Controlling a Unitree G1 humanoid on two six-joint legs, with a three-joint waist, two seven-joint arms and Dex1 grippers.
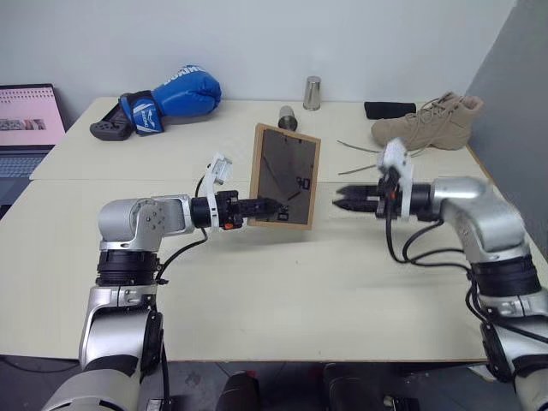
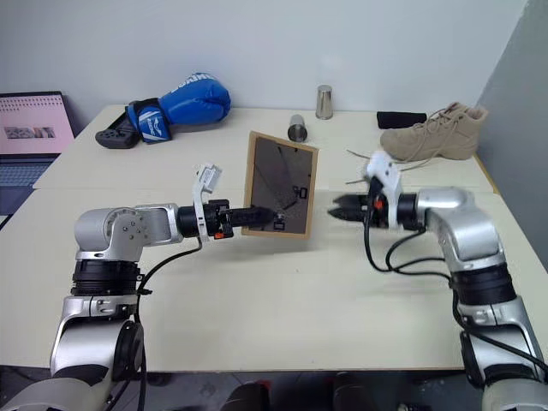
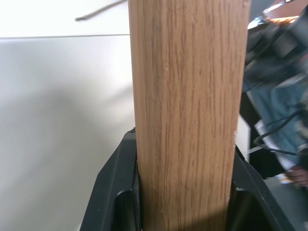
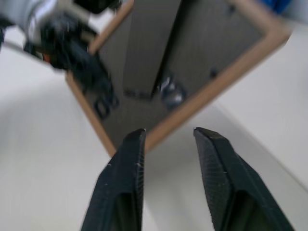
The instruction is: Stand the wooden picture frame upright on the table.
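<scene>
Left eye view, left gripper (image 1: 272, 206) jaws clamping wooden picture frame (image 1: 286, 175), right gripper (image 1: 339, 198) jaws parted beside it, boot (image 1: 428, 122) behind.

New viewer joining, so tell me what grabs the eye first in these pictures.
The wooden picture frame stands out mid-table, its dark back toward the camera, clamped at one edge by the left gripper. The right gripper hangs open just beside it, apart. A blue boxing glove and a tan boot lie at the table's far side.
</scene>
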